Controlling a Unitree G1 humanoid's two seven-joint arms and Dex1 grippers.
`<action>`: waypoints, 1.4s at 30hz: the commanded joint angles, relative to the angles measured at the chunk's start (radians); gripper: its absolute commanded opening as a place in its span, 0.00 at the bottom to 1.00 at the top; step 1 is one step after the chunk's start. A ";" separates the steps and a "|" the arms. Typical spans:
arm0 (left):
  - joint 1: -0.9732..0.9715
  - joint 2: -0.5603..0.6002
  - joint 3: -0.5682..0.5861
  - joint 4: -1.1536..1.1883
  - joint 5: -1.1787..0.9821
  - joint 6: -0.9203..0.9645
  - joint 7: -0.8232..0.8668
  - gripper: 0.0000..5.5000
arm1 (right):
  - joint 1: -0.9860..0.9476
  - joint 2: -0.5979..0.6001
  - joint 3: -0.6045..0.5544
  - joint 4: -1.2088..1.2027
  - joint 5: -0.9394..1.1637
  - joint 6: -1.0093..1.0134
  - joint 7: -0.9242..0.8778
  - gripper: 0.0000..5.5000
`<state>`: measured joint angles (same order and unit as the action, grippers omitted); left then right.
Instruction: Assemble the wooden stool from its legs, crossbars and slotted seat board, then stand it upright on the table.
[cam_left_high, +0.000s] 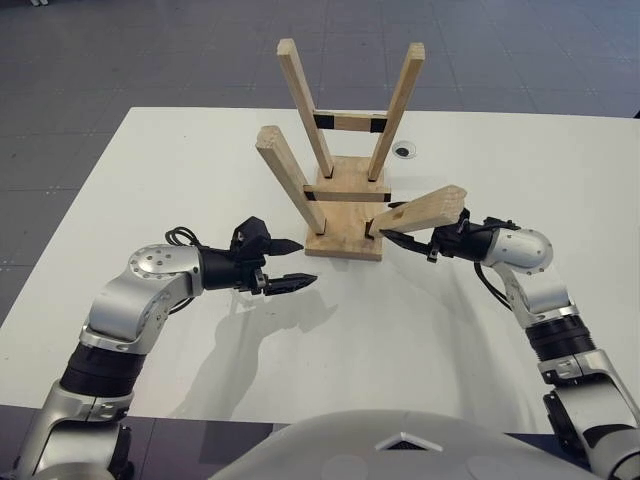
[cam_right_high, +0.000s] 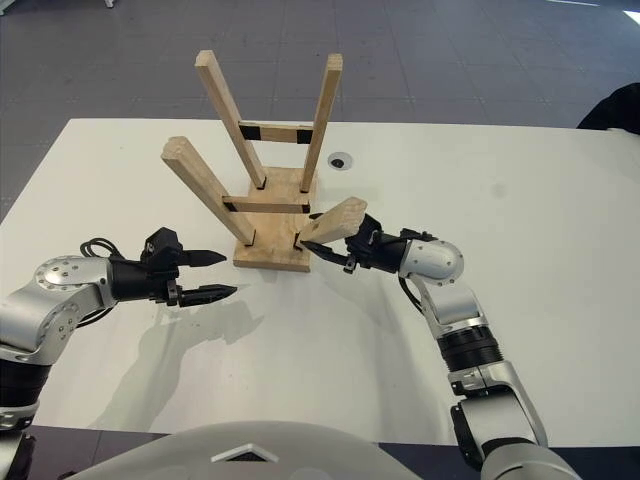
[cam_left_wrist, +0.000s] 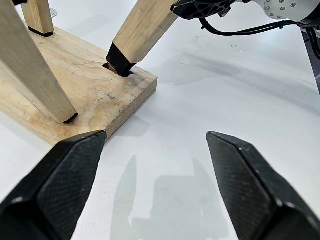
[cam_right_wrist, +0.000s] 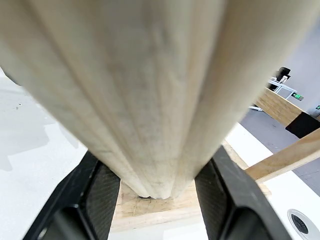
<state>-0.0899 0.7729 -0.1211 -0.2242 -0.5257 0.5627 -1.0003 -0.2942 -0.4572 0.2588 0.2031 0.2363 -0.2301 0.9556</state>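
Three legs (cam_left_high: 305, 110) stand in the upturned seat (cam_left_high: 345, 238) mid-desk (cam_left_high: 180, 180). The fourth leg (cam_left_high: 428, 208) leans in the near-right slot, clamped by the right gripper (cam_left_high: 398, 236). The left gripper (cam_left_high: 305, 262) hangs spread beside the seat. The wood looks stiff, light and grippy, so I'd hold the leg low and brace the seat.

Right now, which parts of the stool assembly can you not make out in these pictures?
- Right wrist view: the tilted leg, clamped in the right hand, hides its own slot.
- Left wrist view: how deep that leg's tip sits in the seat board; the wood hides it.
- Left wrist view: the standing legs' tops, cut off by the edge.
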 joint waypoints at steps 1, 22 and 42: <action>-0.018 0.002 0.006 0.001 0.008 0.009 -0.016 0.68 | 0.084 -0.070 0.066 -0.046 -0.013 0.113 0.120 0.37; 0.137 0.112 -0.001 -0.045 0.038 0.015 -0.097 0.68 | 0.095 -0.189 0.124 -0.135 -0.004 0.414 0.121 0.37; -0.557 -0.296 0.054 1.012 0.323 -0.797 -0.046 0.68 | 0.100 -0.215 0.155 -0.128 -0.020 0.392 0.113 0.37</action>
<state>-0.6131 0.5007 -0.0739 0.7818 -0.1745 -0.2080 -0.9611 -0.2781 -0.6053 0.3359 -0.0261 0.3563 0.0670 1.0575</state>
